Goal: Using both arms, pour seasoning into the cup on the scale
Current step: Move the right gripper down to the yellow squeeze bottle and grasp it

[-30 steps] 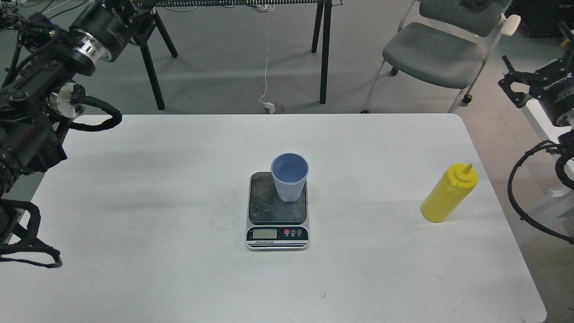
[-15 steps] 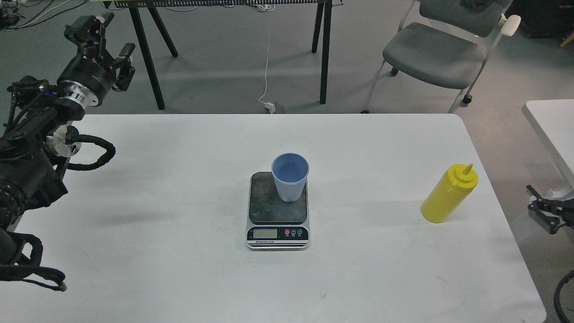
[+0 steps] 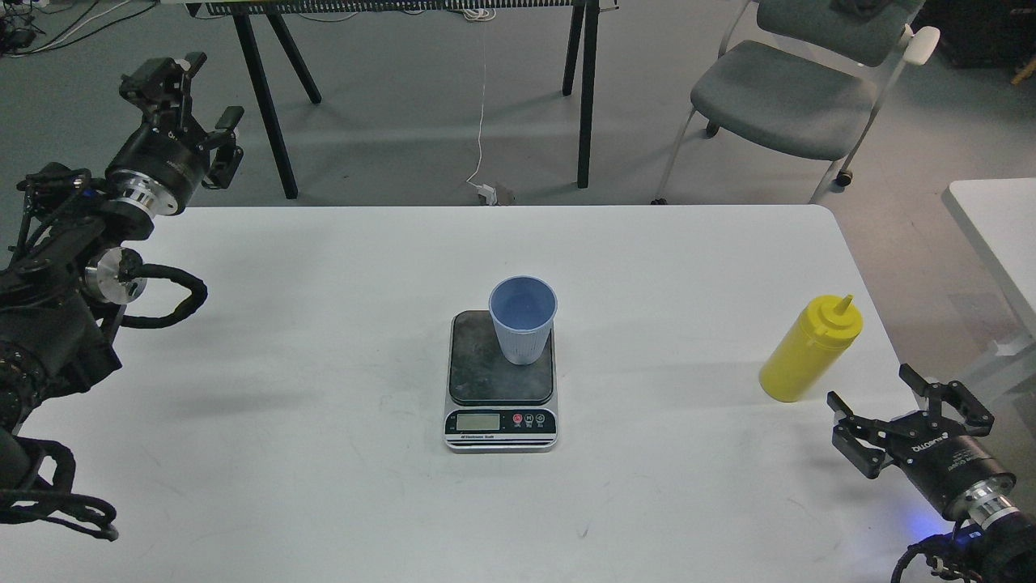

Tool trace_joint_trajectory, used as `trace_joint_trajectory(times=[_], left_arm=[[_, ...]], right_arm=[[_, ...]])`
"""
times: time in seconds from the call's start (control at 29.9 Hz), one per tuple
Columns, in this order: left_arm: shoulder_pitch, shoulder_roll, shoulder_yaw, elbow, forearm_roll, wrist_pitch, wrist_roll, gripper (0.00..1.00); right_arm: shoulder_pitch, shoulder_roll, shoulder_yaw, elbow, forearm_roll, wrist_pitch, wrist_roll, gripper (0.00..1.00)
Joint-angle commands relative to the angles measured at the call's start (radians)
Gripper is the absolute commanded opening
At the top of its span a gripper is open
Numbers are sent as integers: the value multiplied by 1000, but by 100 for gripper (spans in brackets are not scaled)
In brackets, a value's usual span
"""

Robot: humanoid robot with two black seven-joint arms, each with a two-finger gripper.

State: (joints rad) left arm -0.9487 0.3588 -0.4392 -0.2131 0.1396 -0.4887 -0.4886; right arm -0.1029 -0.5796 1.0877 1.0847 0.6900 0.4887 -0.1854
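Note:
The light blue ribbed cup (image 3: 523, 320) stands upright on the back right part of the scale (image 3: 501, 380), mid-table. The yellow seasoning bottle (image 3: 810, 349) stands upright near the table's right edge, capped. My right gripper (image 3: 874, 393) is open and empty, low over the table's front right, just below and right of the bottle, not touching it. My left gripper (image 3: 194, 101) is open and empty, raised beyond the table's far left corner, far from the cup.
The white table (image 3: 324, 453) has its right edge close beside the bottle. A grey chair (image 3: 789, 93) and black table legs (image 3: 584, 97) stand on the floor behind. A second white table (image 3: 995, 235) is at the right.
My right gripper has come in from the right edge to the table's front right, close to the bottle. My left arm has lowered and pulled back slightly. Cup, scale and bottle have not moved.

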Motion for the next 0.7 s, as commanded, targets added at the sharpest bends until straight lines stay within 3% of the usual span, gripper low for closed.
trace_joint_trajectory(times=[0.0, 0.47, 0.57, 0.6, 0.67], left_arm=[[1, 3, -1, 0, 0, 0, 0, 76], [2, 8, 1, 0, 1, 0, 0, 76], [2, 8, 1, 0, 1, 0, 0, 76], [2, 9, 1, 0, 1, 0, 0, 76], [8, 9, 1, -2, 1, 0, 0, 76]], right_arm=[[14, 40, 3, -8, -18, 0, 6, 100], [152, 133, 0, -100, -72, 0, 11, 100], [170, 200, 3, -118, -107, 0, 12, 100], [181, 222, 4, -127, -124, 0, 14, 97], [199, 253, 6, -141, -151, 0, 35, 79]])
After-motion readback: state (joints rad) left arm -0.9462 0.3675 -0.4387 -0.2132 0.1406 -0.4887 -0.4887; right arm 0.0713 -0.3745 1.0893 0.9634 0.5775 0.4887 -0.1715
